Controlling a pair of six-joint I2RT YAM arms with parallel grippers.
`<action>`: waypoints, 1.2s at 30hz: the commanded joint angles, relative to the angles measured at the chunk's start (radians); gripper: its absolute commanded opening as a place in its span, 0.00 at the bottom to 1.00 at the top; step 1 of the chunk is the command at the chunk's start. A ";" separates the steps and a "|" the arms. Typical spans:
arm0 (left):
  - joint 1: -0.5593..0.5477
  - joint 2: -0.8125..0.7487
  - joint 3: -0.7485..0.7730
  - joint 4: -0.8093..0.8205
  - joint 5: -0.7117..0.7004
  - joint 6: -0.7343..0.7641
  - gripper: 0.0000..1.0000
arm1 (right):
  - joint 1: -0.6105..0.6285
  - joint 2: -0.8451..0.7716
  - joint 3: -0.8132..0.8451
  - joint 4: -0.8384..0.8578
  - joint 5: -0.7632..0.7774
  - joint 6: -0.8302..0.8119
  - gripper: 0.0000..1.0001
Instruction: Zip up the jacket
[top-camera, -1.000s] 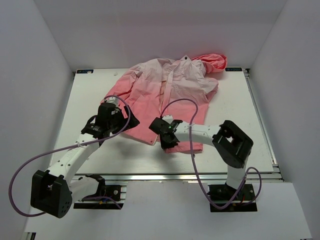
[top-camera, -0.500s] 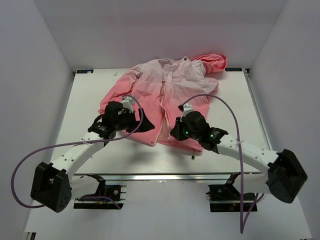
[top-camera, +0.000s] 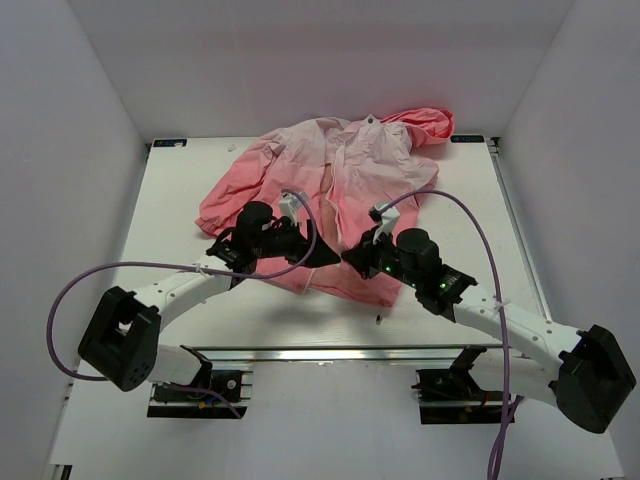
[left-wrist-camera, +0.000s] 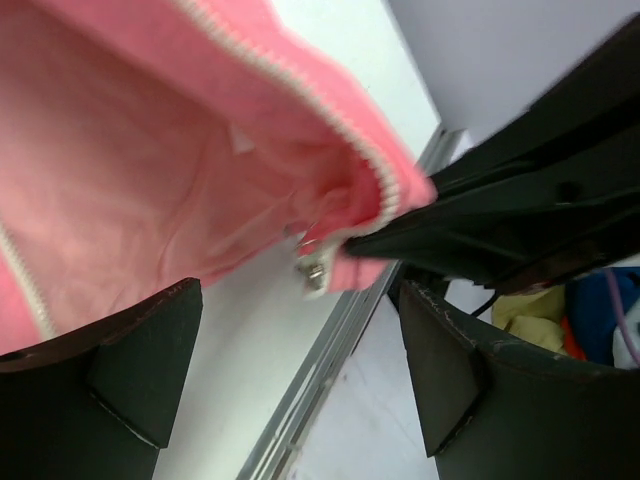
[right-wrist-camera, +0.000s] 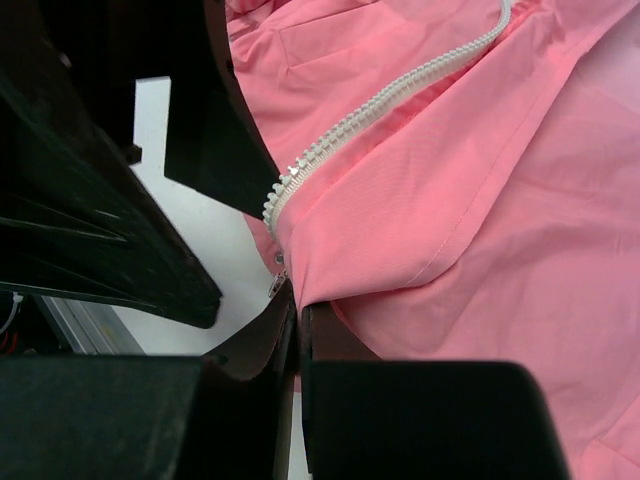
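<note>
The pink jacket (top-camera: 340, 170) lies spread on the white table, hood at the back right, its front open. Its white zipper (right-wrist-camera: 385, 98) runs down to the near hem. My right gripper (right-wrist-camera: 298, 310) is shut on the hem corner of the jacket (right-wrist-camera: 450, 200), right beside the small metal slider (right-wrist-camera: 277, 283). My left gripper (left-wrist-camera: 300, 300) stands open, facing that same corner; the slider (left-wrist-camera: 315, 272) hangs between its wide-apart fingers (left-wrist-camera: 130, 370) without touching them. From above, the left gripper (top-camera: 305, 250) and right gripper (top-camera: 352, 258) nearly meet at the hem.
The table (top-camera: 180, 200) ends in a metal rail (top-camera: 380, 352) at the near edge, close under the hem. White walls enclose the left, right and back. Purple cables (top-camera: 470, 215) loop over both arms.
The left arm swung in toward the middle of the near hem. The right gripper closed on the hem corner and lifted it. The left gripper came alongside, its jaws narrowing slightly.
</note>
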 joint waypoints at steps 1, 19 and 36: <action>-0.016 -0.021 -0.006 0.195 0.063 -0.025 0.89 | -0.007 -0.032 -0.014 0.092 -0.033 -0.003 0.00; -0.104 -0.016 0.012 0.239 0.037 0.055 0.93 | -0.016 -0.098 -0.008 0.113 -0.055 0.060 0.00; -0.124 -0.169 0.058 -0.199 -0.283 0.136 0.98 | -0.028 -0.095 0.018 -0.054 0.094 0.090 0.00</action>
